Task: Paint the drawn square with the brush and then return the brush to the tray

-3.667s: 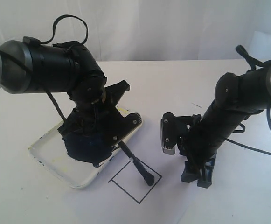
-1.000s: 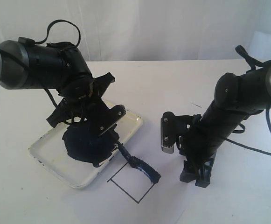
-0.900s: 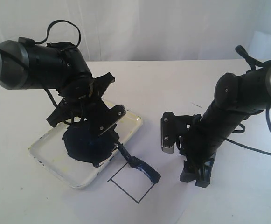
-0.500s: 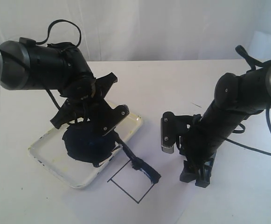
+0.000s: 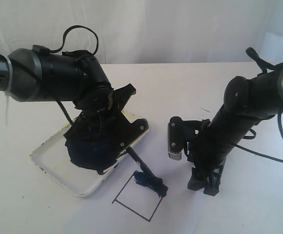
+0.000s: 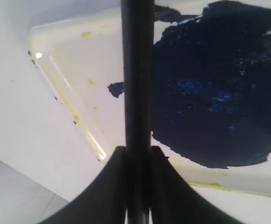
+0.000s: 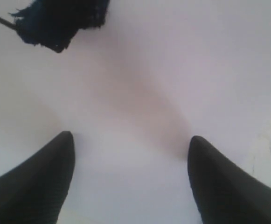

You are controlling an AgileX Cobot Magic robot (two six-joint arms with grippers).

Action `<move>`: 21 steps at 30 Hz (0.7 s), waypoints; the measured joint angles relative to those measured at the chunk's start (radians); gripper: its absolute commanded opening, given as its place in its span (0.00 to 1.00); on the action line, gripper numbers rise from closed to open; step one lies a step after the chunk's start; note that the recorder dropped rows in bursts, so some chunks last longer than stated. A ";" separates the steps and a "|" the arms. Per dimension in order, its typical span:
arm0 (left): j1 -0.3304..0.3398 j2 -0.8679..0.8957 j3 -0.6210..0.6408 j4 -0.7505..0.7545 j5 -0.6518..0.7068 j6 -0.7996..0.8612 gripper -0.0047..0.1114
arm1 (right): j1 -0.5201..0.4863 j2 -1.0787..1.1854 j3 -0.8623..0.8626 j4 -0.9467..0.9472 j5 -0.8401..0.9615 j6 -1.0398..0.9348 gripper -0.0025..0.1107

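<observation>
Dragging the brush (image 5: pixel 137 161), clamped in left gripper (image 6: pixel 136 156), from smeared corner of the drawn square (image 5: pixel 130 202) across blank inside, right gripper (image 7: pixel 130 140) splayed empty.

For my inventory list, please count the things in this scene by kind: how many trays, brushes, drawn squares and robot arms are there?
Tray: 1
Brush: 1
Drawn square: 1
Robot arm: 2
Total: 5
</observation>
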 measured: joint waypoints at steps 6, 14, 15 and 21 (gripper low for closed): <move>-0.005 0.000 0.000 -0.004 0.029 0.000 0.04 | 0.000 0.000 0.000 0.000 -0.006 0.002 0.59; -0.005 -0.045 0.000 -0.053 0.011 0.009 0.04 | 0.000 0.000 0.000 0.000 -0.017 0.012 0.59; -0.005 -0.055 0.000 -0.056 0.021 0.018 0.04 | 0.000 0.000 0.000 0.000 -0.020 0.018 0.59; -0.005 -0.080 0.000 -0.086 0.158 0.042 0.04 | 0.000 0.000 0.000 0.000 -0.039 0.044 0.59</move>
